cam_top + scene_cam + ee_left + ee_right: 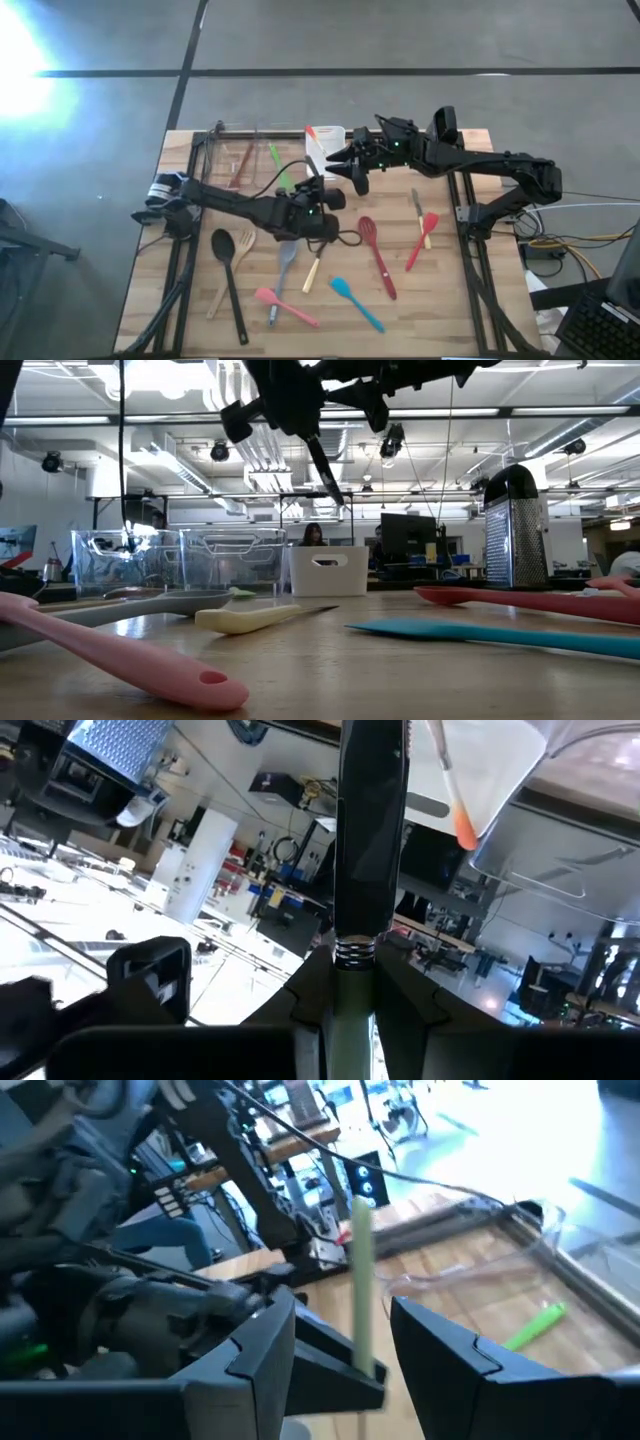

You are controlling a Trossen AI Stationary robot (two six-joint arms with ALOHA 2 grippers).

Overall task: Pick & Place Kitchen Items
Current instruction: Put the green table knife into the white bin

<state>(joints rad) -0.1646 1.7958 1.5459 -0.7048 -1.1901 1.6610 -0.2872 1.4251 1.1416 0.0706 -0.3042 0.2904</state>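
Observation:
My left gripper (318,198) is above the table's middle, shut on a utensil with a pale green handle (352,1010) and a long black head (370,830). In the low view the black head (325,470) slants down, well above the table. My right gripper (352,172) is just right of it, open. Its fingers (450,1360) stand on either side of the green handle (360,1280), apart from it as far as shows. Several more utensils lie flat on the table: a black spoon (224,248), a pink spatula (285,305), a teal spatula (356,302) and a red slotted spoon. My left gripper pinches the utensil's green handle between its two fingers, just behind the silver ringed collar (355,952). The utensil runs on along the fingers, with its black head beyond their tips. It is lifted clear of the table.
A clear bin (215,140) at the far left holds a green and a reddish utensil. Right of it, a white bin (332,135) holds a red-tipped spatula. A red spatula (422,238), a grey spatula (287,262) and a wooden fork (238,262) lie about. A metal grater (515,525) stands at the right.

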